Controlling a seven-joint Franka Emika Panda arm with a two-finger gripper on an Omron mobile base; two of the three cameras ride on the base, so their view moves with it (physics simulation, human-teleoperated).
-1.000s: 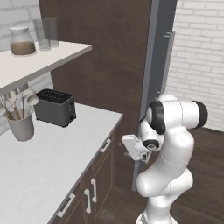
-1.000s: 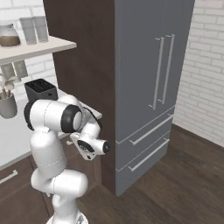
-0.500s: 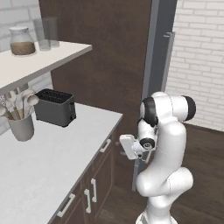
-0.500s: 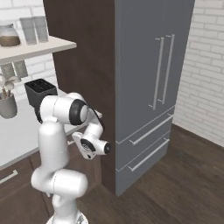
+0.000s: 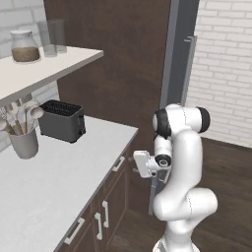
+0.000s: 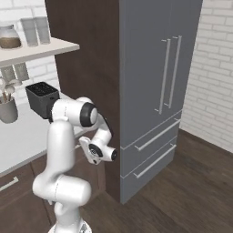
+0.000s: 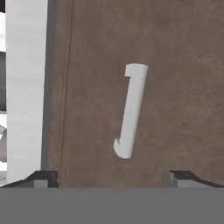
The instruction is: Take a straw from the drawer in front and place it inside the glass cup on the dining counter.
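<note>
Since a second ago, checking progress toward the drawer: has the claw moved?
Yes. In the left base view the claw has swung left, closer to the white worktop edge and the drawer handle.

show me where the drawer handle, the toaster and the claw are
drawer handle (image 7: 130, 111), hand view, middle of the silver bar
toaster (image 5: 61, 120), left base view, its dark front side
claw (image 7: 112, 178), hand view, midway between the two dark finger tips, which stand wide apart
</note>
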